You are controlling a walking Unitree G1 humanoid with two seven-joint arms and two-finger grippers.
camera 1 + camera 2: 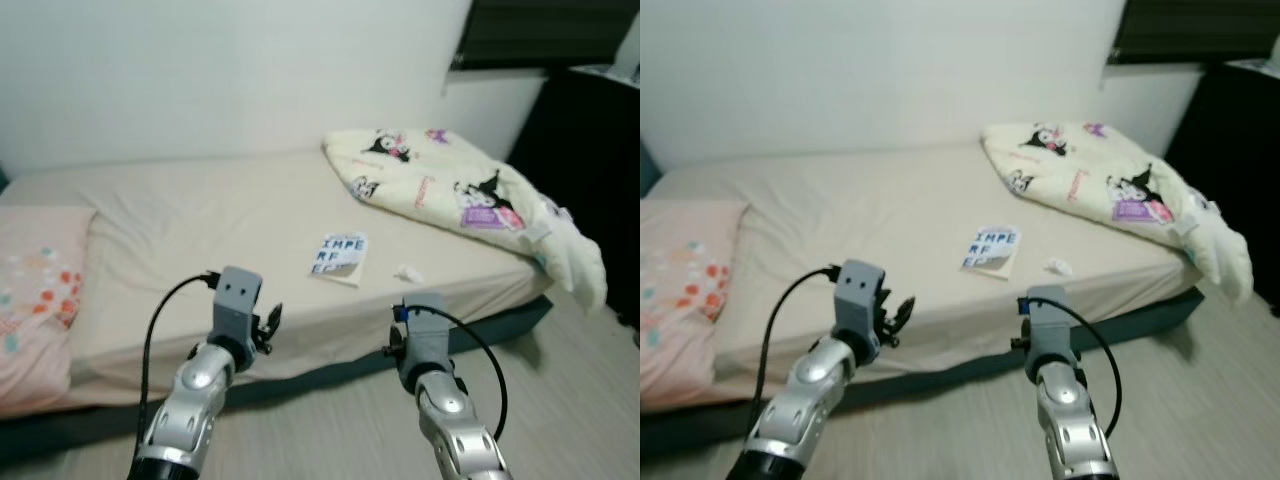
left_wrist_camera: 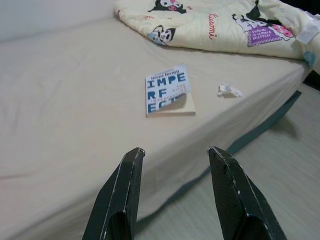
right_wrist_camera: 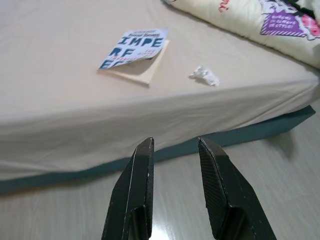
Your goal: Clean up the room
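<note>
The book (image 1: 340,255) lies flat on the bed (image 1: 200,230), toward the near edge and right of the middle, its top cover curling up at one corner; just to its right, close to the same edge, sits a small crumpled tissue (image 1: 406,273); both look like the clutter to clear. The book seems a thin paperback, light and bendy, its glossy cover likely a bit slippery; the near long edge, or that lifted cover, looks the best place to pinch it, since the soft sheet should give under a finger sliding beneath. The tissue is featherweight and soft; a plain pinch from above ought to do, though it could squash or slip out.

Left gripper (image 2: 172,152) is up in front of the mattress edge, fingers spread with a clear gap, holding nothing; right gripper (image 3: 172,142) hangs lower over the floor (image 1: 580,400) by the bed's near side, fingers also apart and empty. Farther out, a cartoon-print blanket (image 1: 460,190) is heaped at the far right; a pink pillow (image 1: 35,290) rests at the left end.
</note>
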